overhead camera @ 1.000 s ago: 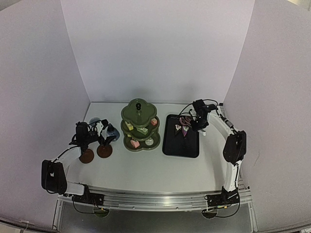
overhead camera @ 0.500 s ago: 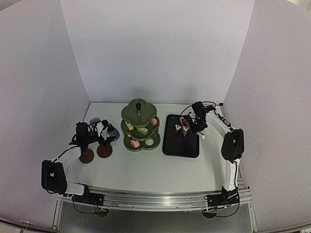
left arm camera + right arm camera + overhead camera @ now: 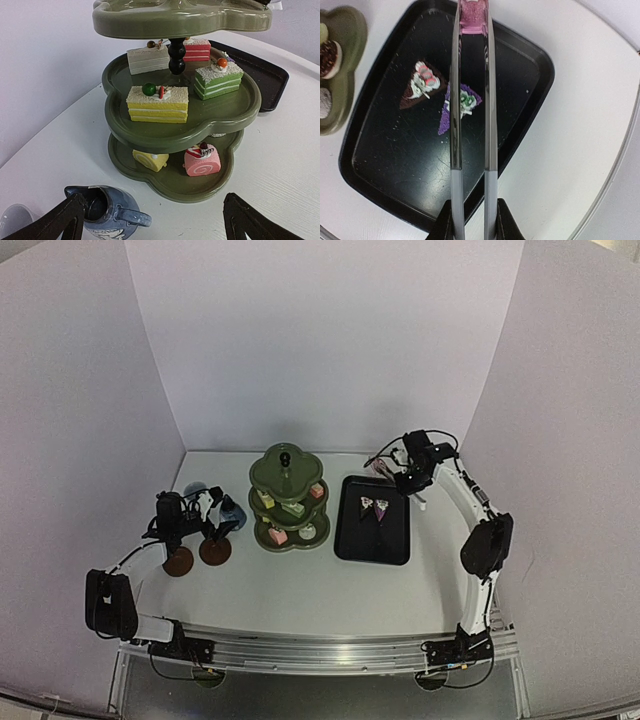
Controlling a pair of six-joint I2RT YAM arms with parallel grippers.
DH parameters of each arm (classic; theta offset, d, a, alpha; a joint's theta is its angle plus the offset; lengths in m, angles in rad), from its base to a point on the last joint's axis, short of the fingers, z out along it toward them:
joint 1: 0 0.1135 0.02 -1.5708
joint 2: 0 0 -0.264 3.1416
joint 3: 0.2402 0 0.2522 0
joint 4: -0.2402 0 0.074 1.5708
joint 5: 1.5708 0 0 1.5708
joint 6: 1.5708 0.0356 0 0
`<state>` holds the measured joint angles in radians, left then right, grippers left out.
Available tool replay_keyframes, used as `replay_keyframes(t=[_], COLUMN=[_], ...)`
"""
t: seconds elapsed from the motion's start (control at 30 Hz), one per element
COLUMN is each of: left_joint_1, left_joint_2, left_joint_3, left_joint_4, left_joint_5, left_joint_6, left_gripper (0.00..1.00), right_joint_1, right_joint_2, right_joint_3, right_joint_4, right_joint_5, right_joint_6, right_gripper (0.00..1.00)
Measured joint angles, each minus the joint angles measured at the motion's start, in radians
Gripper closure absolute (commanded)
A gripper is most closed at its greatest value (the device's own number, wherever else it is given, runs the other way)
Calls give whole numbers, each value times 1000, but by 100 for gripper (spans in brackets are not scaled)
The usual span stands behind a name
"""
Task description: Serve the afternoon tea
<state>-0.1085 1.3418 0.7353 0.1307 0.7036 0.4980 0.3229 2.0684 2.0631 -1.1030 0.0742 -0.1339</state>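
Right hand (image 3: 476, 225): pinching tongs (image 3: 491, 100), pink cake (image 3: 472, 15) clamped in the tips, near tray's (image 3: 395, 150) far edge. Left hand (image 3: 155, 222): spread, jug (image 3: 110, 215) between fingers, stand (image 3: 175, 140) beyond.

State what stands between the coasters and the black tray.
The green three-tier stand stands between the coasters and the tray; the top view shows it.
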Motion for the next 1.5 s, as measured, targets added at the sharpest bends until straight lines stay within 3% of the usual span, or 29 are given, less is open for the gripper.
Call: replay_keyframes(t=[0.23,0.5,0.73,1.3,1.37,1.5], left_joint_1=[0,0,0,0,0,0], left_joint_2=[0,0,0,-2,-2,-2], left_joint_3=[0,0,0,0,0,0], left_joint_4=[0,0,0,0,0,0], left_joint_5=[0,1,9,10,10,10], left_joint_6=[0,1,3,3,3,3], left_gripper=[4,4,4,4,4,4], right_joint_1=[23,177,287,308,312,317], right_joint_2=[-44,-20,51,106,106,106], right_joint_3=[272,474,482,394,392,392], right_joint_4=[-10,2,33,44,42,45], right_joint_5=[-37,-80,-158,-236,-236,-235], right_joint_6=[-28,-84,-101,-97,-97,-97], right_gripper=[100,100,100,100,97,80])
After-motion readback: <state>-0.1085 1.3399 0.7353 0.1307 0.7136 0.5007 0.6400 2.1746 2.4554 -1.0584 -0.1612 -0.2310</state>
